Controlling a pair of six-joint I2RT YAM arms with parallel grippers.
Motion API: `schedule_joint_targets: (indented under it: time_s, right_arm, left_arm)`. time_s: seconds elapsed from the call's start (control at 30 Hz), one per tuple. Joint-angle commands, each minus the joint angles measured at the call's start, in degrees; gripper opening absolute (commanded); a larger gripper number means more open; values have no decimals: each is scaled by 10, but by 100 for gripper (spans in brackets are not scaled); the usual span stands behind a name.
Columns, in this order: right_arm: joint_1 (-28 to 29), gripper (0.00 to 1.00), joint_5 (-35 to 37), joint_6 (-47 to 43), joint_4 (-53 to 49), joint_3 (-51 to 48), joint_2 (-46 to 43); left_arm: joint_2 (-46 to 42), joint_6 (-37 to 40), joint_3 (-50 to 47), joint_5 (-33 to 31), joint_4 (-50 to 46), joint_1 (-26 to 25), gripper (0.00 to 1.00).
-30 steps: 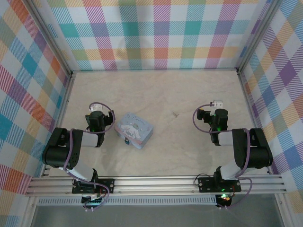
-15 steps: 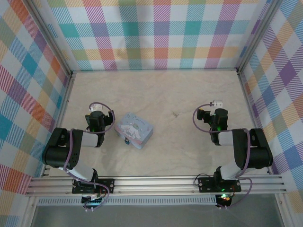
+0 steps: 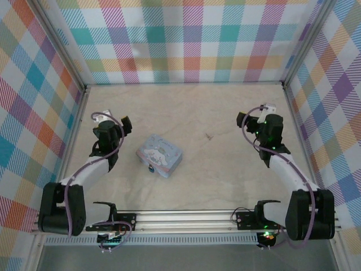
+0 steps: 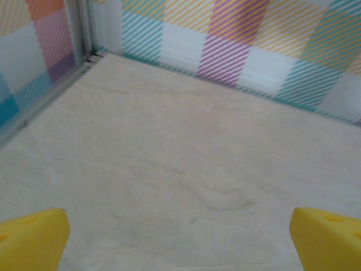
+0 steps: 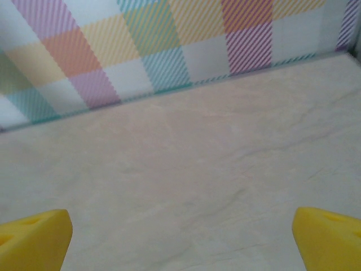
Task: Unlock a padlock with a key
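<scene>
Both arms have risen higher above the bench [image 3: 225,180]; left pincer [image 4: 180,240] and right pincer [image 5: 181,240] gape, empty. The padlock [image 3: 151,167] sits at the near side of the tin box [image 3: 159,155], and the key [image 3: 210,136] lies mid-bench.

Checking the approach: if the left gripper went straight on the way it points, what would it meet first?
Bare table lies ahead of the open left gripper, then the checked wall. It likely meets the table first, though depth is unclear.
</scene>
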Motion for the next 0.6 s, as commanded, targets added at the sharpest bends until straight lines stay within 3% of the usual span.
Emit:
schedule_joint_targets:
  time_s: [0.0, 0.07, 0.17, 0.33, 0.57]
  right_arm:
    - [-2, 100, -68, 141, -146, 45, -29]
    - [-9, 100, -159, 163, -102, 22, -43]
    - [-9, 100, -227, 204, -50, -8, -61]
    - [-8, 100, -339, 245, -114, 6, -63]
    - [51, 100, -344, 270, -151, -47, -97]
  left_arm:
    - [-19, -106, 48, 128, -111, 21, 100]
    - [-14, -125, 59, 207, -129, 22, 100]
    - [8, -153, 90, 298, -171, 22, 100]
    - [34, -210, 94, 410, -152, 22, 100]
    - [70, -201, 110, 460, -217, 21, 96]
